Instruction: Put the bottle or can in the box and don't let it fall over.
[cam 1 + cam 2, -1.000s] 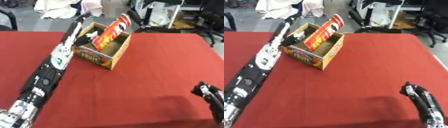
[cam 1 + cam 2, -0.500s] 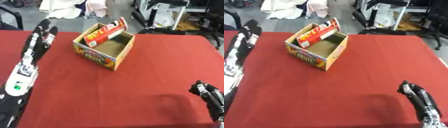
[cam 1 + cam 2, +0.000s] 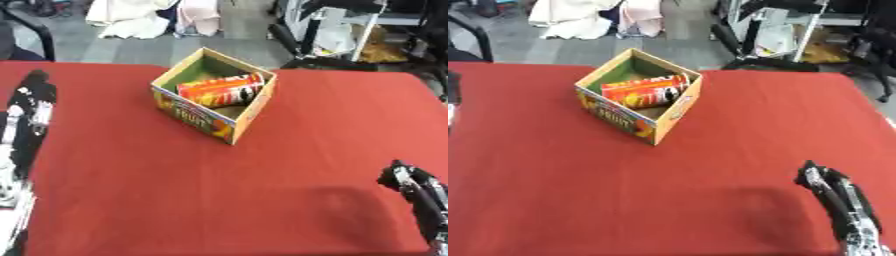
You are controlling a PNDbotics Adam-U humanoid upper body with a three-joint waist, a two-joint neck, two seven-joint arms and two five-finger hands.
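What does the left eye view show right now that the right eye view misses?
Only the left eye view shows the left hand and arm along the table's left edge; the right eye view catches just a dark sliver there. Only the right eye view shows more of the right arm below the right hand. Both show the box on the red table, with the can lying on its side inside.
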